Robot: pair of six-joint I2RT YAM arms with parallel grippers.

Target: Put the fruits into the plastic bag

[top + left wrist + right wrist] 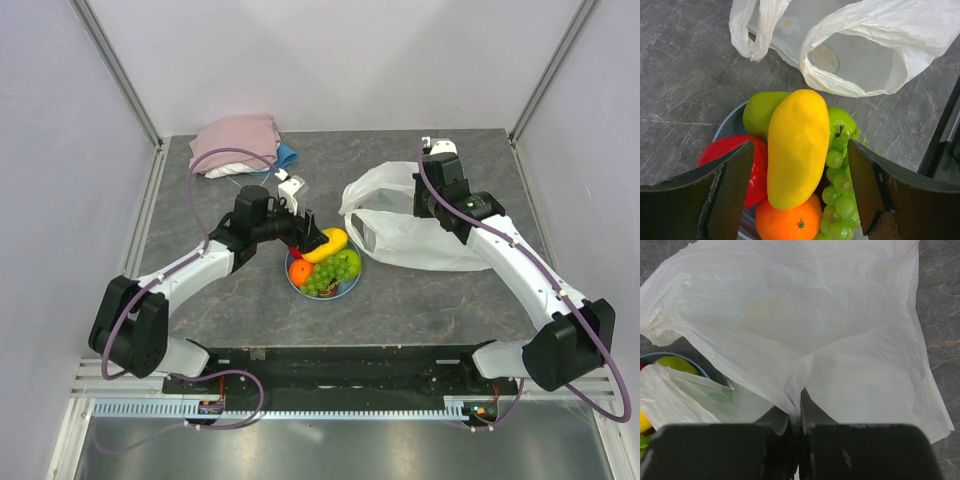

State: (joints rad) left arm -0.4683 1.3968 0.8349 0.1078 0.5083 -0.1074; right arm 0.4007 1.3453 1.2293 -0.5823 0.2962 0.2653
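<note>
While my left pincer (801, 152) gapes astride the glossy oblong yellow mango (797, 135), topmost of the fruits (787, 222) below it, my right pincer (799, 412) is clamped on the thin white crinkly plastic bag (815, 315).

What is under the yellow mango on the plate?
The mango rests atop an orange, a red apple, a green fruit and green grapes. Whatever sits beneath its middle, and the floor of the blue plate, is covered.

1. Bright, even overhead light in all three views; shadows soft and short.
2. Mild sheen on the mango (797, 145), no hard glare.
3. The white bag (840, 330) looks nearly washed out.
4. Wrist-view foregrounds dark, slightly soft.
</note>
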